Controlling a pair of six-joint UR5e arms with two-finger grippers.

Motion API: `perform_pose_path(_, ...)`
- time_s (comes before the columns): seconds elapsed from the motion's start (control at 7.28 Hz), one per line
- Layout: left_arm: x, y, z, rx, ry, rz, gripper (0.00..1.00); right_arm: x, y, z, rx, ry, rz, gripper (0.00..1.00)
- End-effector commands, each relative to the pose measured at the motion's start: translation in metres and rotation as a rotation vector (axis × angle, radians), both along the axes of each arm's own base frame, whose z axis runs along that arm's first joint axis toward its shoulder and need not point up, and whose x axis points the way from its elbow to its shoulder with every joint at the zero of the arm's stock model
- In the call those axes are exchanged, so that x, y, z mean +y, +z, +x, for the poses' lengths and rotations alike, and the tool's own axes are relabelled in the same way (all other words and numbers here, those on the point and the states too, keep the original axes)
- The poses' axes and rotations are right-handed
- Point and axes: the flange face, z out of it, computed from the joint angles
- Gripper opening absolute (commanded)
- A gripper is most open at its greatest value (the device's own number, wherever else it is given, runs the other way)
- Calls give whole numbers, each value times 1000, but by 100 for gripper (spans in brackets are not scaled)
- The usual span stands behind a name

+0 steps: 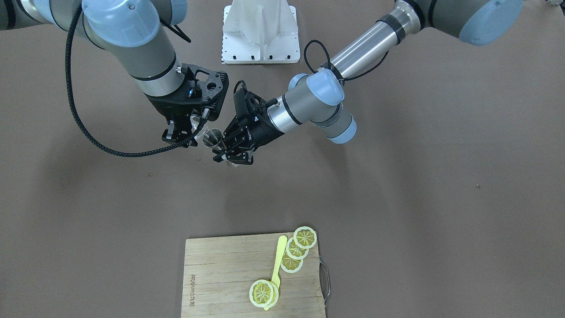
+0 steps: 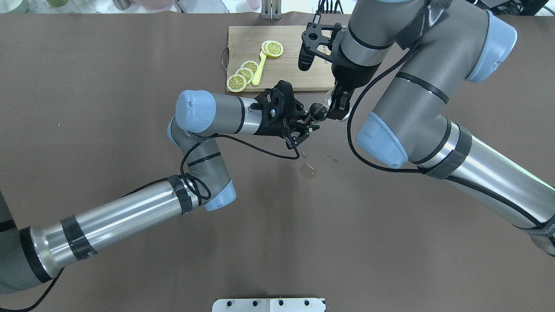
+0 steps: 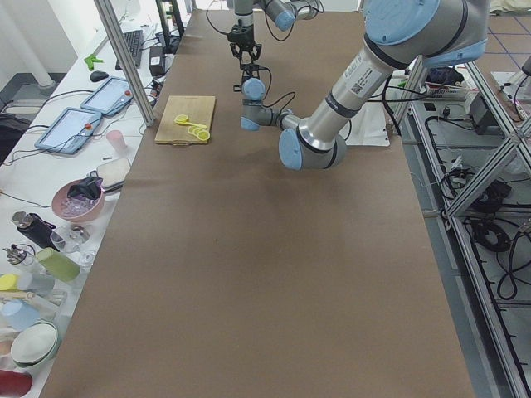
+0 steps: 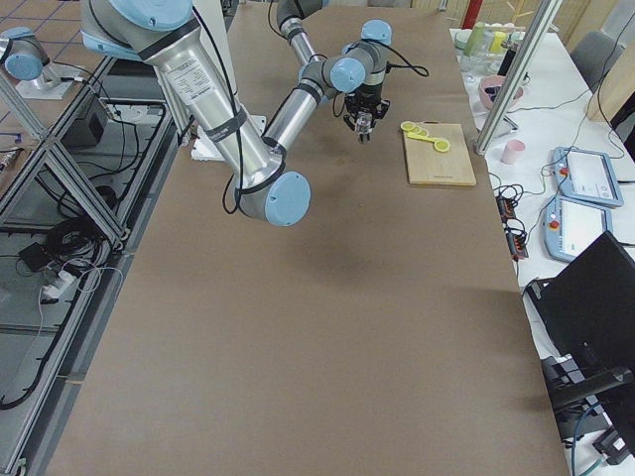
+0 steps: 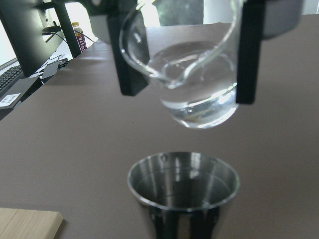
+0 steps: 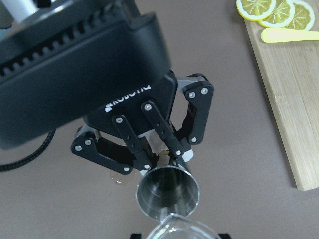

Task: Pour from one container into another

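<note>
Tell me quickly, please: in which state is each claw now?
Left claw: closed on the metal jigger.
Right claw: closed on the clear glass cup.

The jigger (image 5: 183, 186) is a small dark grey metal cup, shiny inside. It is up in the air with its round mouth facing up. The left gripper (image 6: 163, 160) pinches it just under the top cone. The glass cup (image 5: 194, 74) is small and clear, with water in it. It hangs at 12 o'clock from the jigger, just above it and tipped over. The right gripper (image 5: 189, 59) holds it. The two cups do not touch.
</note>
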Motion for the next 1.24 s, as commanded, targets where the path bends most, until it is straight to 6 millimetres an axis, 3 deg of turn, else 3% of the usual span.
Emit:
perform_pose_path(0.0, 0, 1, 0, -1, 0, -1, 0, -3, -8, -7, 47, -9, -16, 0)
perform_pose_path(0.55, 0, 0, 0, 0, -1, 2, 0, 8, -16, -26, 127, -32, -18, 0)
perform_pose_path(1.1, 0, -1, -1, 1, -1, 2, 0, 8, -17, -26, 193, -57, -7, 0)
